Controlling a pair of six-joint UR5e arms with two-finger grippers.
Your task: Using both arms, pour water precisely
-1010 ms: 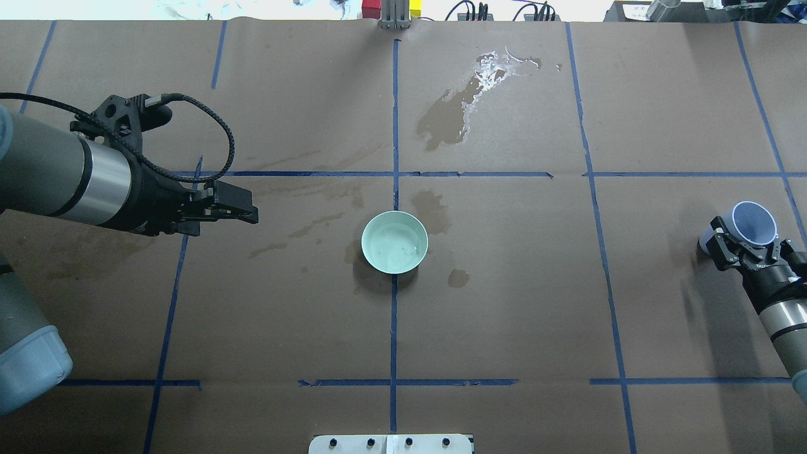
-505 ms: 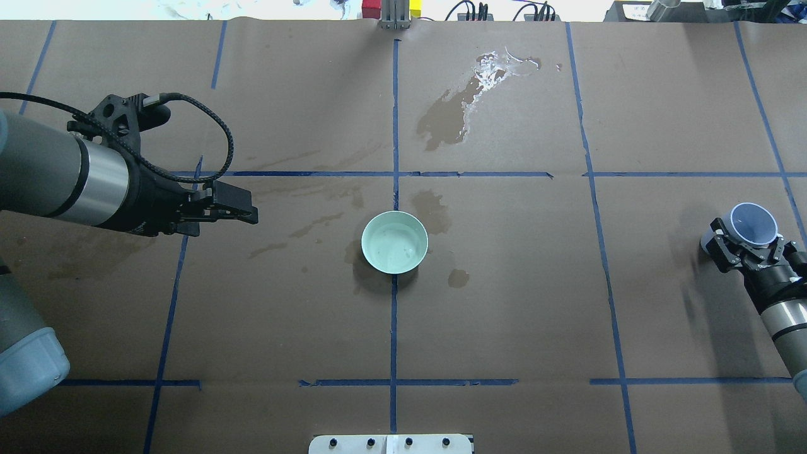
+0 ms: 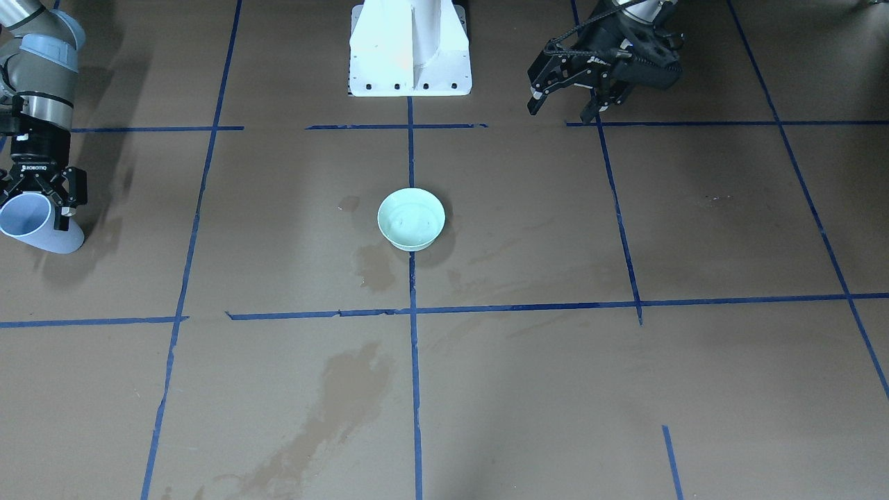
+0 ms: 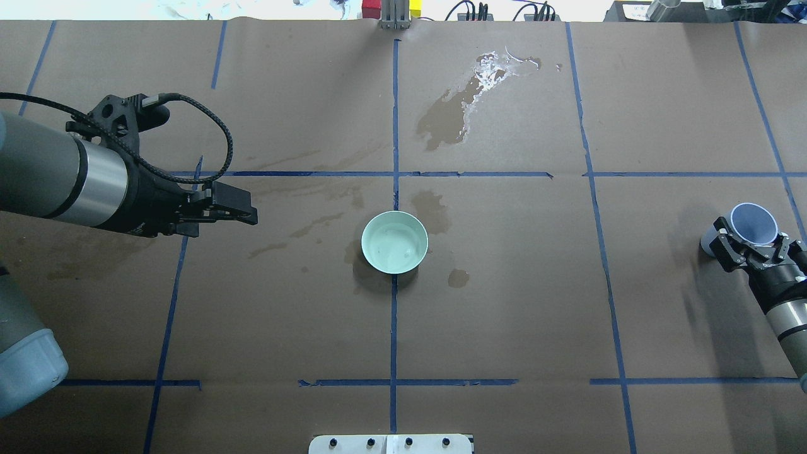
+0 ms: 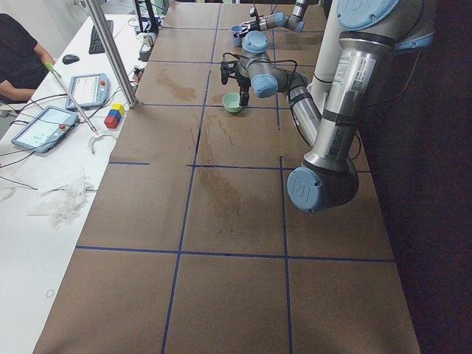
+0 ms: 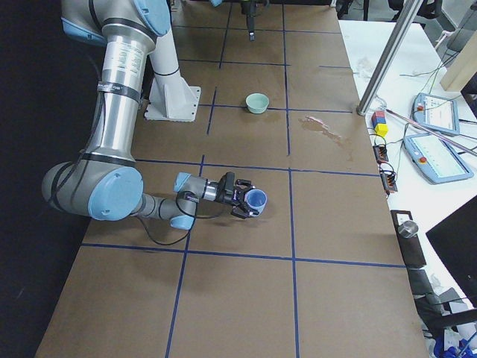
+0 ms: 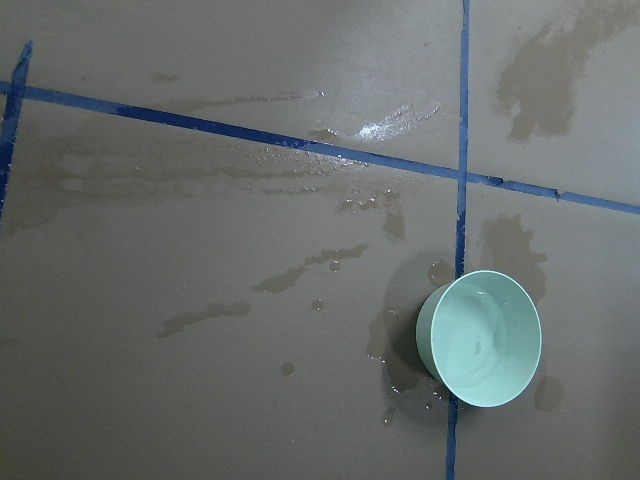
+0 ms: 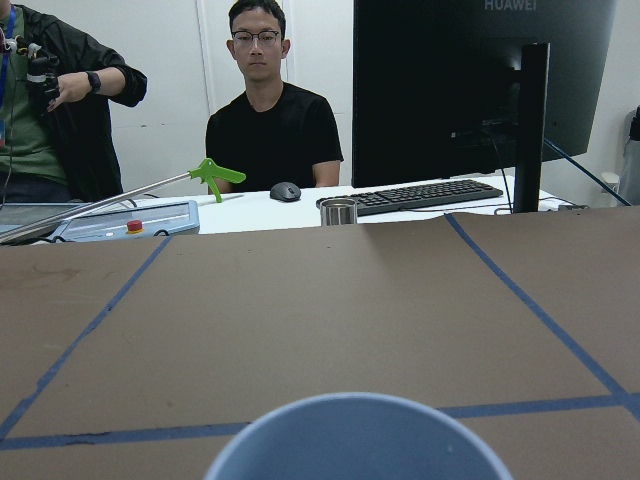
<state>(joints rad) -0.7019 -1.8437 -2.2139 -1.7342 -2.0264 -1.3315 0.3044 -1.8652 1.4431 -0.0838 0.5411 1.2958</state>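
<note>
Cup edged rightward; front view shows it upright.

Blue cup is cut off by the bottom edge, only its rim showing, contents hidden.
</note>
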